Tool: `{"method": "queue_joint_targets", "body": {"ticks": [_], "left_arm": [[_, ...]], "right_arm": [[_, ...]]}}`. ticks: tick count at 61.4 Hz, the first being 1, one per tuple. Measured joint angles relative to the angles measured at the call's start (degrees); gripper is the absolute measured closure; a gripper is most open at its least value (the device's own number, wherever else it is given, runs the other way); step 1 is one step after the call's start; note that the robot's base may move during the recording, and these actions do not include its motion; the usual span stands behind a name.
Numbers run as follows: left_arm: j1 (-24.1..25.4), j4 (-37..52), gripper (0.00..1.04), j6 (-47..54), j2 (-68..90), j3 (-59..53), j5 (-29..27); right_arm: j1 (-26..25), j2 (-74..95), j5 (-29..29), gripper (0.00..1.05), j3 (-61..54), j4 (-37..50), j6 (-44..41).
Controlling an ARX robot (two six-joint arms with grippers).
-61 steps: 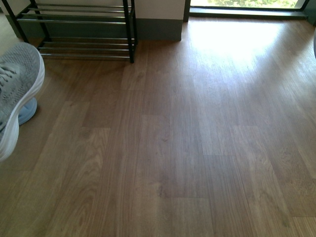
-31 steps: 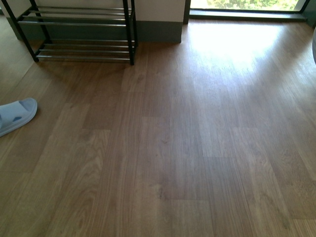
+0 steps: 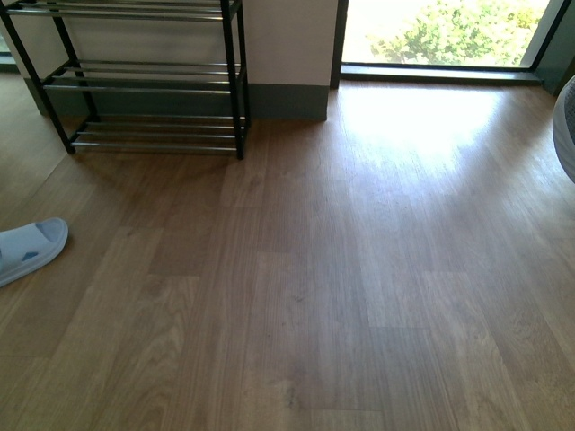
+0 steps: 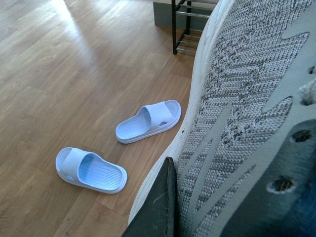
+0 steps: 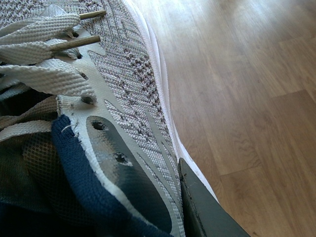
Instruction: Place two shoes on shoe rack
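Note:
In the left wrist view a grey knit sneaker [image 4: 247, 98] with a white sole fills the right side of the frame. My left gripper [image 4: 182, 207] is shut on its side wall, with one dark finger [image 4: 158, 207] pressed against the knit. In the right wrist view my right gripper [image 5: 168, 197] is shut on the other grey knit sneaker [image 5: 128, 74], one dark finger [image 5: 202, 207] on its outer side beside the navy lining [image 5: 74, 173] and grey-white laces [image 5: 39, 54]. Both inner fingers are hidden. The shoe rack [image 3: 148, 81], black-framed with chrome bars, stands against the far wall at left. Its tiers in view hold nothing.
A light blue slipper [image 3: 27, 251] lies on the wood floor at the left edge. The left wrist view shows a pair of these slippers [image 4: 148, 121] and a corner of the rack [image 4: 185, 24]. A grey rounded edge [image 3: 566, 135] shows at the right border. A window [image 3: 440, 31] is beyond.
The front view has shifted: the rack and slipper now sit lower in the frame and the window shows. The grey sneaker seen at the left edge a second ago is out of that view.

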Motion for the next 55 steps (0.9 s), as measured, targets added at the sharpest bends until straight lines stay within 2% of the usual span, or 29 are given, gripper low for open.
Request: {"method": "queue_joint_targets", "body": {"ticks": [55], "left_arm": [[-0.2,-0.1,1.03,0.0,0.0,-0.2,-0.2]], "right_arm": [[0.0,0.0,-0.2,1.04,0.0,0.0,0.0]]}}
